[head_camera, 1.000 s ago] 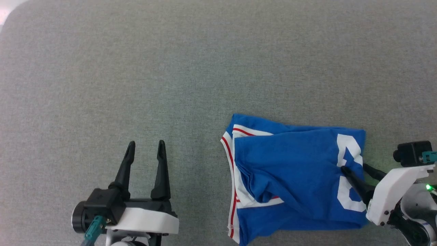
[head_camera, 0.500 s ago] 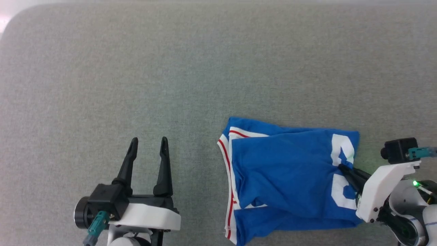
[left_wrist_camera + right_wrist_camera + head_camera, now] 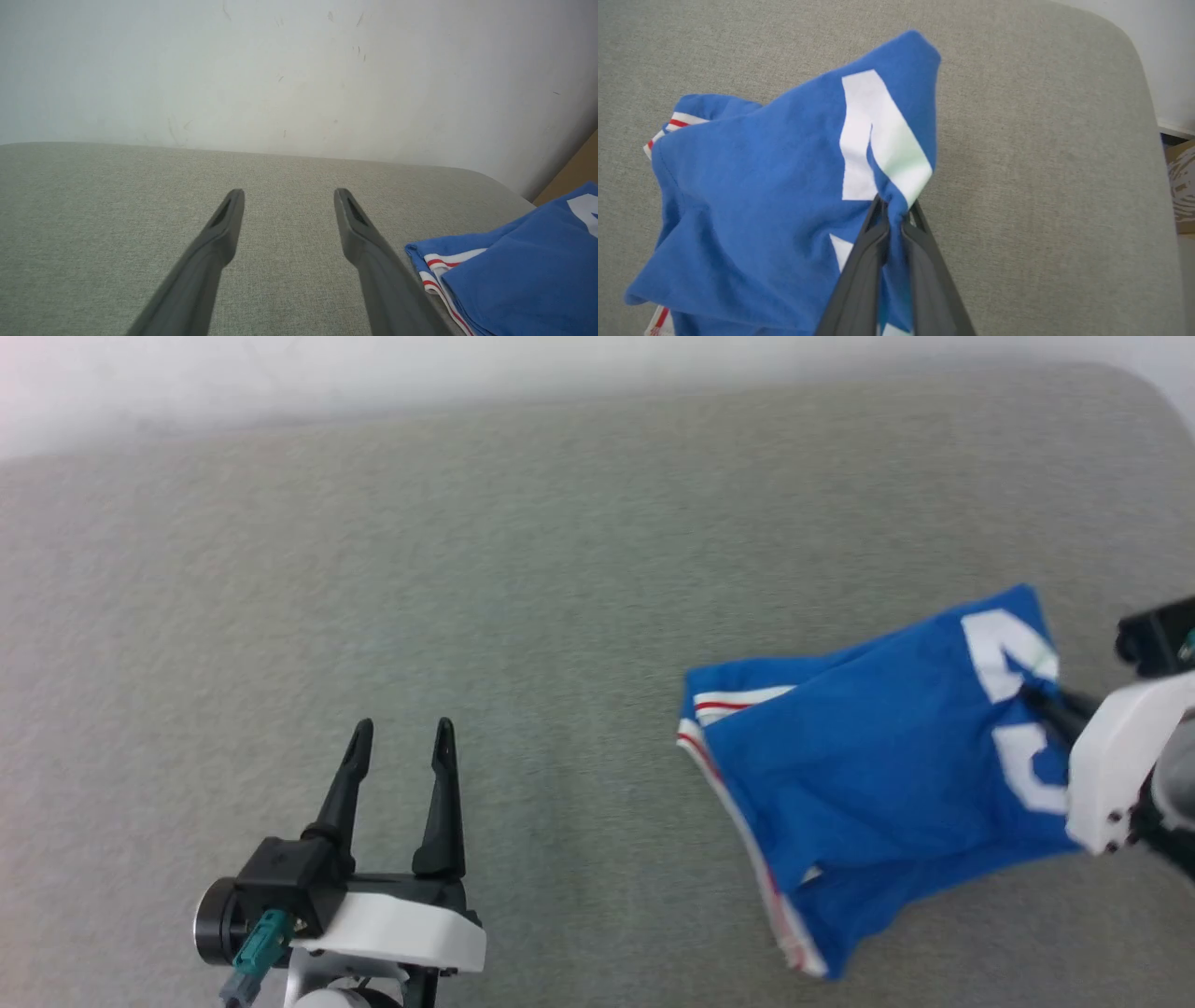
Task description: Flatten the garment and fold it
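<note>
right tool (image 3: pixel 894 205) is clamped tight on a pinch of the blue garment (image 3: pixel 868 765), right at the white print (image 3: pixel 873 140), and that bit peaks up while the striped sleeve end (image 3: pixel 738 700) lies on the grey counter (image 3: pixel 467 569). garment sits bunched by the counter's right edge. left tool (image 3: pixel 400 728) is spread wide, released, well apart by the near edge
</note>
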Robot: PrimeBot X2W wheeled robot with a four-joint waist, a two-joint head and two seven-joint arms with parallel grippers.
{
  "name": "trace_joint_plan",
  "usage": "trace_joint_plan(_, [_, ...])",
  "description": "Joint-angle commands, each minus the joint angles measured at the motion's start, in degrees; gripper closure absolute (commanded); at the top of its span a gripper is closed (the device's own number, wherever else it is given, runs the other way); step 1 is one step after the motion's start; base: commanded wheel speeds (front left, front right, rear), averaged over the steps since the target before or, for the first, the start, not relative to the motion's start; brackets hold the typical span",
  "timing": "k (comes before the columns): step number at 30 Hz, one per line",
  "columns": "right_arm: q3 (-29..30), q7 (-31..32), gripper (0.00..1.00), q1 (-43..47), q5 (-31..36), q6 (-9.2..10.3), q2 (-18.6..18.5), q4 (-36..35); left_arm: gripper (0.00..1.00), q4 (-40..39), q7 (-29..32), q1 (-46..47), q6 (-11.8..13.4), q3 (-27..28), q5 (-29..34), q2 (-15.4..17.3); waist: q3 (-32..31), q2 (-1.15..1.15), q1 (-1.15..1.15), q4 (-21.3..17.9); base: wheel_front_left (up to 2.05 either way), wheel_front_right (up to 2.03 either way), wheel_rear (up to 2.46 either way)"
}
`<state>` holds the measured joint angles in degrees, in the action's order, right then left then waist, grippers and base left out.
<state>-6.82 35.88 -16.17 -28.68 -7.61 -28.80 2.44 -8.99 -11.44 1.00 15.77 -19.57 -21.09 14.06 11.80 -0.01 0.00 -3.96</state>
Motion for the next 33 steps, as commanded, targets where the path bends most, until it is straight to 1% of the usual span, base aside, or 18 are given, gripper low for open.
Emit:
trace_joint_plan(1, [-0.2, 0.2, 1.0, -1.2, 0.6, 0.12, -0.5, -0.1, 0.0, -0.3, 0.2, -0.3, 0.4, 0.0, 0.1, 0.3, -1.4, 0.01, 0.0, -3.0, 0.0, 0.0, 0.0])
trace_joint_plan(6, [-3.2, 0.5, 1.0, -5.9, 1.3, 0.12, -5.4, 1.1, 0.0, -0.8, 0.8, -0.3, 0.7, -0.2, 0.3, 0.6, -1.2, 0.01, 0.0, -6.0, 0.0, 0.0, 0.0])
trace_joint_plan(9, [-4.9, -0.1, 1.0, -8.6, 1.6, 0.12, -7.7, 2.1, 0.0, -1.1, 1.3, 0.0, 0.8, -0.4, 0.6, 0.9, -0.4, 0.01, 0.0, -7.6, 0.0, 0.0, 0.0])
trace_joint_plan(15, [-8.6, -2.9, 1.0, -14.0, 2.6, 0.12, -12.1, 4.6, 0.0, -2.1, 2.2, 1.6, 1.2, -0.6, 1.6, 1.5, 2.7, 0.01, 0.0, -10.1, 0.0, 0.0, 0.0])
trace_joint_plan(18, [-9.9, -5.0, 1.0, -16.5, 2.5, 0.12, -13.5, 6.6, 0.0, -2.9, 2.5, 2.8, 1.6, -0.7, 2.5, 1.8, 5.0, 0.01, 0.0, -11.0, 0.0, 0.0, 0.0])
trace_joint_plan(23, [-10.5, -9.6, 1.0, -19.9, 2.8, 0.12, -15.6, 11.8, 0.0, -4.7, 1.9, 5.8, 1.6, -1.0, 5.1, 2.9, 9.4, 0.01, 0.0, -11.0, 0.0, 0.0, 0.0])
trace_joint_plan(29, [-7.8, -15.1, 1.0, -23.1, 4.9, 0.12, -17.8, 19.7, 0.0, -7.2, 0.3, 9.8, 1.2, -2.0, 8.9, 4.1, 15.0, 0.01, 0.0, -9.7, 0.0, 0.0, 0.0])
trace_joint_plan(33, [-6.2, -18.1, 1.0, -24.7, 6.1, 0.12, -18.0, 24.9, 0.0, -8.5, 0.3, 11.5, 2.4, -1.4, 9.7, 3.7, 18.0, 0.01, 0.0, -8.7, 0.0, 0.0, 0.0])
